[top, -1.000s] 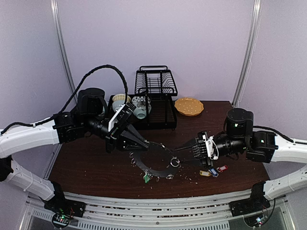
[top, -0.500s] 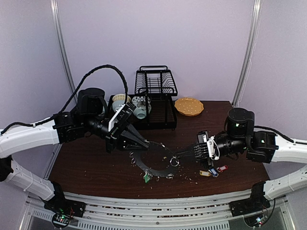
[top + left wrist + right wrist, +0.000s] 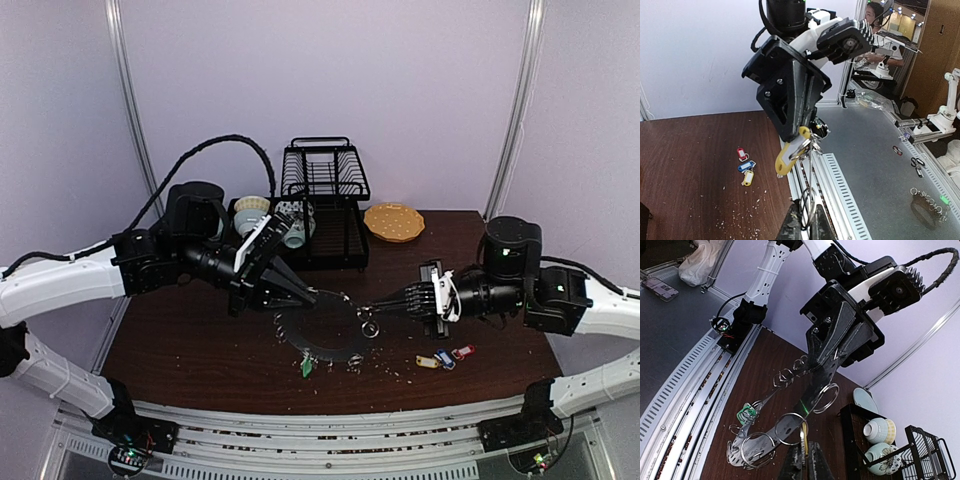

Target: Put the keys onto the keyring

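Risk: yellow key (image 3: 788, 155) pinched in right gripper (image 3: 378, 306) may slip past ring (image 3: 368, 328) by its tip | left gripper (image 3: 312, 295) clamps keyring (image 3: 320, 342), tug may twist it

Surface (image 3: 180, 345): dark brown wood grain, smooth, with a low sheen, and dusted with pale dry crumbs (image 3: 721, 223).
Keyring (image 3: 318, 350): flat grey disc with a dull satin face, metal by its look. Its split rings (image 3: 826, 398) are bright polished wire.
Yellow-tagged key (image 3: 785, 159): the tag is glossy plastic and the key part is bare silver metal.
Loose keys (image 3: 745, 166): red, blue and yellow tags, all smooth shiny plastic.
Green tag (image 3: 746, 413): probably plastic, but too small in view to confirm.
Left end effector (image 3: 312, 297) and right end effector (image 3: 373, 309): matt black plastic.
Arm shells (image 3: 60, 285): glossy white plastic.
Dish rack (image 3: 325, 172): black coated wire, semi-gloss.
Cups (image 3: 879, 430): glazed ceramic, shiny.
Plate (image 3: 393, 222): orange, matt.
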